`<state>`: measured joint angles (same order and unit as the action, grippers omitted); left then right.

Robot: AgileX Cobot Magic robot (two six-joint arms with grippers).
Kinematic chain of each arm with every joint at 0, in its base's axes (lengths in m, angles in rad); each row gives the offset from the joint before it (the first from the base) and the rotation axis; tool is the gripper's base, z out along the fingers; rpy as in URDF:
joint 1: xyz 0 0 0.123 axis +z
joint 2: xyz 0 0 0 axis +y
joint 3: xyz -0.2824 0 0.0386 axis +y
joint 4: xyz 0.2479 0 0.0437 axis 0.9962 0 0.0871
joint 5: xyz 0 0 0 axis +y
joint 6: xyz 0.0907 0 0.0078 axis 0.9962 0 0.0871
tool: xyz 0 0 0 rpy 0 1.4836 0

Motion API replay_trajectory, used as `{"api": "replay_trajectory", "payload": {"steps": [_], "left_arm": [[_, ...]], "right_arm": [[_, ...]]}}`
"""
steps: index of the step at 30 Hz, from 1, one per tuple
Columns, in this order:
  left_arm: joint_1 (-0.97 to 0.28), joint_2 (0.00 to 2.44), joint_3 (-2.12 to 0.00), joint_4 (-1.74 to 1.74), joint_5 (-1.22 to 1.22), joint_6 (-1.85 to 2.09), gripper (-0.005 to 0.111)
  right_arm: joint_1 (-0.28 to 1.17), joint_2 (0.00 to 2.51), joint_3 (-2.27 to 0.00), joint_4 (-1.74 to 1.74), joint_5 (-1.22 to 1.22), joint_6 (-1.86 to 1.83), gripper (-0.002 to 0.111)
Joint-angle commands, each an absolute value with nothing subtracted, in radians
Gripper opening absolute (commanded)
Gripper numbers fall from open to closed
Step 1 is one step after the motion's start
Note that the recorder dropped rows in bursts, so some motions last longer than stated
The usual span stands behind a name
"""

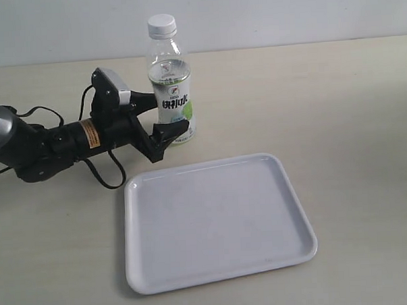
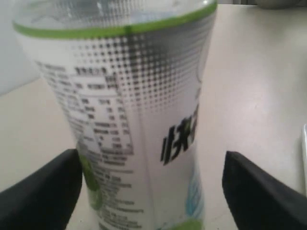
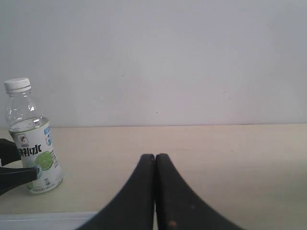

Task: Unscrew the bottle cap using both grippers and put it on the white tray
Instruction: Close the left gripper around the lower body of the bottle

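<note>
Standing upright on the worktop (image 1: 336,106), the bottle (image 1: 172,93) is just behind the far left corner of the white tray (image 1: 213,213), apart from its rim, w/ the bottle cap (image 1: 162,22) on its neck. Left end effector (image 1: 167,115) lies low & roughly horizontal, jaws apart either side of the label (image 1: 175,103); the wrist view shows a clear gap on one side, other side approx. touching. Right end effector (image 3: 155,163) is well apart from the bottle, its jaws pressed together on nothing.
</note>
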<state>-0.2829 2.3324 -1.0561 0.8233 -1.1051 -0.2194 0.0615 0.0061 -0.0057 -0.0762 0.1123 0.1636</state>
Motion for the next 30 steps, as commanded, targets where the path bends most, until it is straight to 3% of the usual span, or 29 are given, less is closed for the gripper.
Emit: {"api": "replay_trajectory", "payload": {"steps": [1,30], "left_arm": [[-0.29,2.331,-1.061,0.779,-1.115,-0.225,0.077],[-0.342,2.396,-1.148,0.755,-1.03,-0.269,0.077]], "right_arm": [[0.057,0.0,0.0,-0.077,0.11,0.161,0.0],[0.057,0.0,0.0,-0.077,0.11,0.161,0.0]]}}
